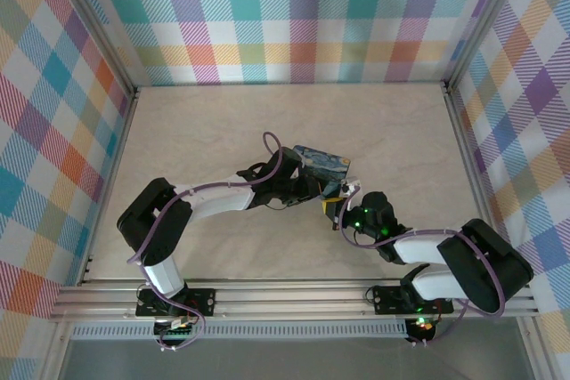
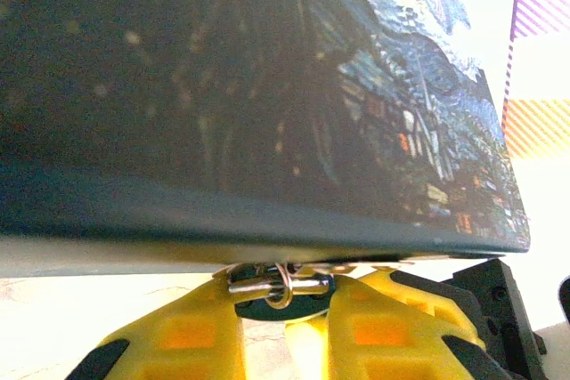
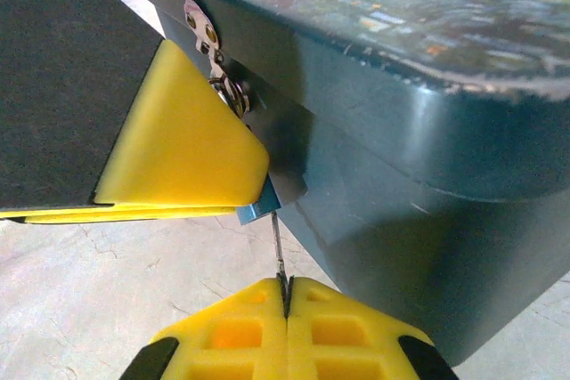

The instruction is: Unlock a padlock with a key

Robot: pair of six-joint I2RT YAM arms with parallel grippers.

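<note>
The padlock (image 3: pixel 253 213), clamped in your left fingers (image 3: pixel 178 131), met the key (image 3: pixel 278 251) pinched just above your closed right fingers (image 3: pixel 232 335); off-axis twisting could bend it.

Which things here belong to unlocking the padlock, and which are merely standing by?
Job: tiny blue padlock, held by the left gripper; thin dark metal key, pinched in the right gripper; dark-blue night-sky tin box, with the padlock on its clasp.
Standing by: beige table; plaid walls.
</note>
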